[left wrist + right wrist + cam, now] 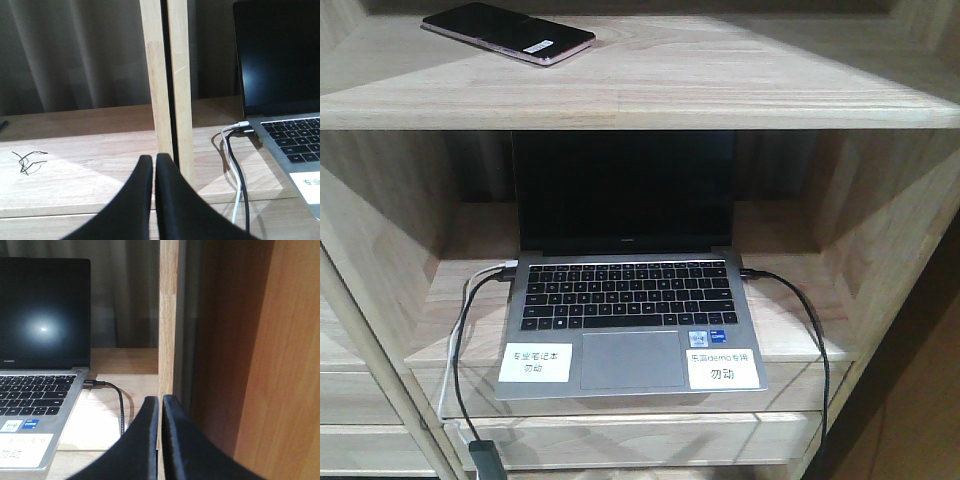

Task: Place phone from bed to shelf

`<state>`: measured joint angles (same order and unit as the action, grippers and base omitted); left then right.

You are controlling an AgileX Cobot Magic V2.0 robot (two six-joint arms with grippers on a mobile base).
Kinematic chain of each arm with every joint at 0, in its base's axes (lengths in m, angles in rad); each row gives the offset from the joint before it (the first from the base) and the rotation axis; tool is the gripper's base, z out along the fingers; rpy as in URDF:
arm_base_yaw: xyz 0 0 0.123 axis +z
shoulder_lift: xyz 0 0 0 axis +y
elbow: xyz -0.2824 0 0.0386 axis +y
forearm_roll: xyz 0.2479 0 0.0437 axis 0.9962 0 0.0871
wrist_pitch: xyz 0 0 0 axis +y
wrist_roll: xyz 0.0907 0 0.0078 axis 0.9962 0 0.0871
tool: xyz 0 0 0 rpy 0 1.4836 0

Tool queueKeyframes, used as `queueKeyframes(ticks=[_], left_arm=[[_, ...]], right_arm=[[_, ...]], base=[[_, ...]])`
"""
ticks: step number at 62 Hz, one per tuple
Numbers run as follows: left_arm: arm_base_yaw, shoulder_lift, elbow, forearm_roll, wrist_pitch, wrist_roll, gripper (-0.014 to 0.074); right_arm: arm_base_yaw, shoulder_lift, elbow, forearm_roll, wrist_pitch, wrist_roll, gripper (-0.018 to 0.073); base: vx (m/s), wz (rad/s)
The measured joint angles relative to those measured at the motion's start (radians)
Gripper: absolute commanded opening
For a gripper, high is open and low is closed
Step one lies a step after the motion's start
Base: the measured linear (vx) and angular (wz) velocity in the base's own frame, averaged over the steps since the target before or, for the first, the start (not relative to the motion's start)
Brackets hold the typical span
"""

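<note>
Both jaws pressed together, empty: left gripper [154, 162], right gripper [160, 402]. Phone [508, 32] already on shelf [720, 75] board above laptop [630, 325]; task looks done.

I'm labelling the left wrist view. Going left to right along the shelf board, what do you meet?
Thin black wire tangle → upright wooden post → white cable and black cable together → open laptop. The shut left fingers sit low in the foreground.
</note>
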<state>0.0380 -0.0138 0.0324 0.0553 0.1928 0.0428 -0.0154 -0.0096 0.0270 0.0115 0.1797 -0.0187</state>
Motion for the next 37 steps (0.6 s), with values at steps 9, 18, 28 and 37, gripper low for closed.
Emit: queueKeyframes(ticks=[9,18,28,37], left_arm=[[0.0,0.0,0.0,0.0,0.0,0.0,0.0001],[0.0,0.0,0.0,0.0,0.0,0.0,0.0001],[0.0,0.0,0.0,0.0,0.0,0.0,0.0001],[0.0,0.0,0.0,0.0,0.0,0.0,0.0001]], right_arm=[[0.0,0.0,0.0,0.0,0.0,0.0,-0.0003],[0.0,0.0,0.0,0.0,0.0,0.0,-0.0003],[0.0,0.0,0.0,0.0,0.0,0.0,-0.0003],[0.0,0.0,0.0,0.0,0.0,0.0,-0.0003]], base=[[0.0,0.0],[0.0,0.0],[0.0,0.0],[0.0,0.0]])
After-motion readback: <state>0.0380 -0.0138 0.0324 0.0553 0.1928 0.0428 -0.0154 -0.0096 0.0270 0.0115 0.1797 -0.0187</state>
